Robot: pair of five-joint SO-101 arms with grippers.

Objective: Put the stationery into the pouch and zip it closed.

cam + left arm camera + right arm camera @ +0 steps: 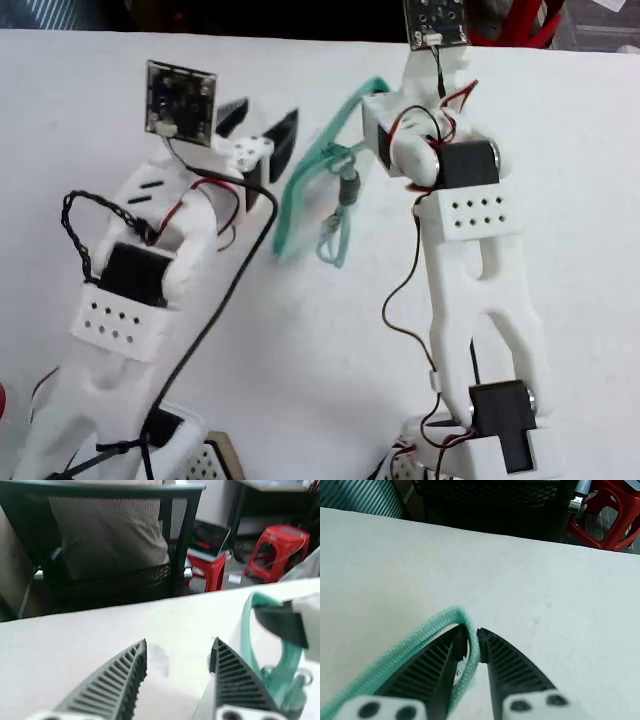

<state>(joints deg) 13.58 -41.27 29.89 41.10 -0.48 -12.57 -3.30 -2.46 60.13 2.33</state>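
Office-type workroom doubling as a robotics bench. A white table (300,340) carries two white plastic robot arms (480,260) with bare circuit boards (180,98) and loose cables (220,300). Past the table edge stands a black mesh-back office chair (110,535). Red plastic stools (282,542) sit on the floor, one with what looks like a laptop (210,536) on it. A dark desk (239,507) stands behind.

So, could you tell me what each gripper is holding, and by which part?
The right gripper pinches the teal lanyard by its strap; the left gripper holds nothing.
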